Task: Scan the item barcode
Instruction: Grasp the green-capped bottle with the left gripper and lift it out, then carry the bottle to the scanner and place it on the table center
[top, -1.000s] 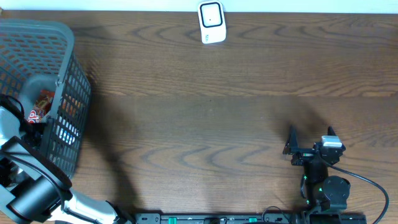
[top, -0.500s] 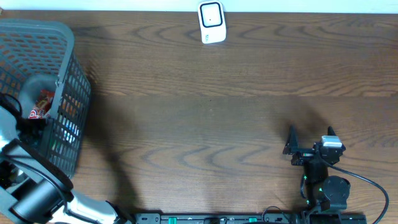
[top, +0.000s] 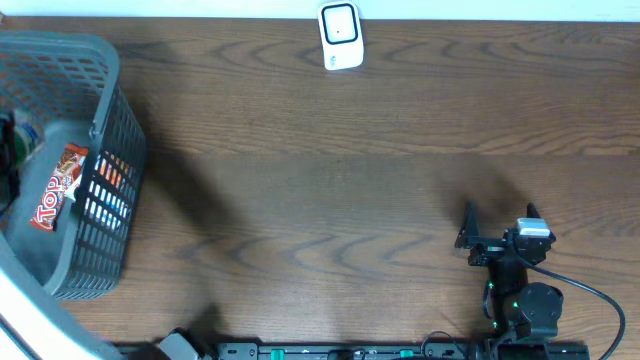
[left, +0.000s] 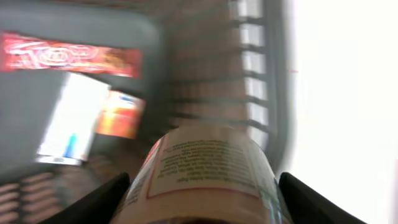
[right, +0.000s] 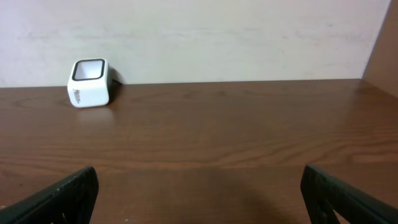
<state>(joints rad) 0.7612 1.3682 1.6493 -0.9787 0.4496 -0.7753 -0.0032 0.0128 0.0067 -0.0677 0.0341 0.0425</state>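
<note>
In the left wrist view a round bottle (left: 208, 165) with a white printed label fills the space between my left gripper's (left: 204, 182) black fingers (left: 102, 200), which are shut on it above the grey mesh basket (left: 249, 68). Overhead, only a dark bit of that gripper (top: 8, 160) shows at the left edge, over the basket (top: 110, 130). The white barcode scanner (top: 340, 37) stands at the table's far edge, also in the right wrist view as the scanner (right: 90, 82). My right gripper (top: 498, 218) rests open and empty at the near right; its fingertips frame bare table in the right gripper (right: 199, 186) view.
A red snack bar (top: 55, 188) lies on the basket floor, seen in the left wrist view as the red bar (left: 68, 55) beside a white and orange packet (left: 93, 118). The wooden table (top: 330, 180) spreads between basket and scanner.
My left arm has pulled up and left, mostly out of the overhead view, carrying the bottle. The red snack bar it covered now shows fully. The right arm has not moved.
</note>
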